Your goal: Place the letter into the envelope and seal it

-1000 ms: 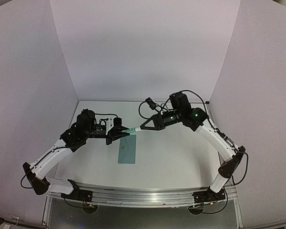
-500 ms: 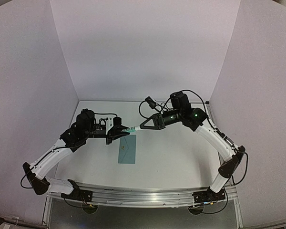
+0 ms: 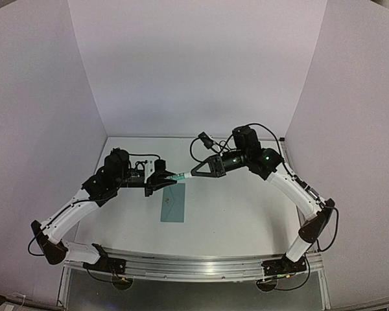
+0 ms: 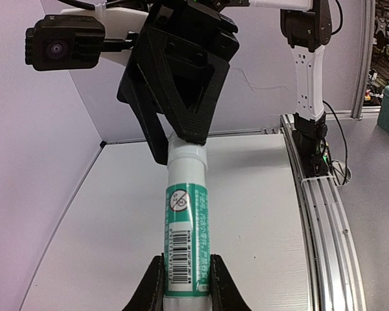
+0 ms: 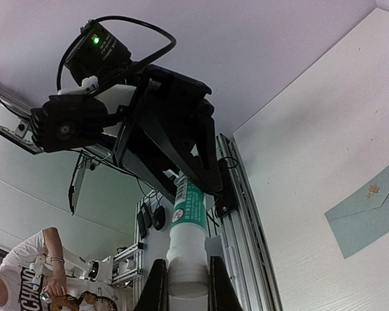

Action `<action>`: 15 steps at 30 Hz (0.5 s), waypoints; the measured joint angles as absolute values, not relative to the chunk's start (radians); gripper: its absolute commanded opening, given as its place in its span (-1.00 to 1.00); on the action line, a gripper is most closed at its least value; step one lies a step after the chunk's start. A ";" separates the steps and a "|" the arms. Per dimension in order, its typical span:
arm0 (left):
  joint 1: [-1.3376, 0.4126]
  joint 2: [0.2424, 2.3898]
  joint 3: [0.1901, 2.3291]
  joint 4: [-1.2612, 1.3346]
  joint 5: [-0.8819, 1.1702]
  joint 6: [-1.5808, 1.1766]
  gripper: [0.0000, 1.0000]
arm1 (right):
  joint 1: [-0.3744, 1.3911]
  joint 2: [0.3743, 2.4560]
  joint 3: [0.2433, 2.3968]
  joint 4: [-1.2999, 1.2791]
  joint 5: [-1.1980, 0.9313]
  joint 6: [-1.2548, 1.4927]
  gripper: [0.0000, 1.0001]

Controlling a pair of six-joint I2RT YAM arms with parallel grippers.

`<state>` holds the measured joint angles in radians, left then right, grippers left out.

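The teal envelope (image 3: 173, 203) lies flat on the table below the grippers, and a corner of it with a small gold mark shows in the right wrist view (image 5: 369, 214). The tan letter is not in view. A green-and-white glue stick (image 3: 179, 175) hangs in the air between both grippers. My left gripper (image 4: 187, 275) is shut on its green labelled body (image 4: 187, 227). My right gripper (image 5: 186, 275) is shut on its white cap end (image 5: 188, 256). In the top view the left gripper (image 3: 166, 179) and the right gripper (image 3: 194, 173) face each other tip to tip.
White walls close the table at the back and sides. An aluminium rail (image 3: 194, 264) runs along the near edge, where the arm bases stand. The right arm's base and rail (image 4: 311, 162) show in the left wrist view.
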<state>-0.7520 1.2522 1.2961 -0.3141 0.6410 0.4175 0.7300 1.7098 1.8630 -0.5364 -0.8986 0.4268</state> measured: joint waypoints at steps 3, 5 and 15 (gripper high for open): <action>-0.754 1.252 1.296 -0.313 0.641 0.417 -1.00 | 0.731 1.704 1.859 -0.535 -0.898 0.427 -1.00; -0.754 1.252 1.296 -0.313 0.643 0.418 -1.00 | 0.732 1.703 1.858 -0.533 -0.898 0.427 -1.00; -0.754 1.252 1.296 -0.313 0.645 0.418 -1.00 | 0.735 1.704 1.859 -0.524 -0.900 0.429 -1.00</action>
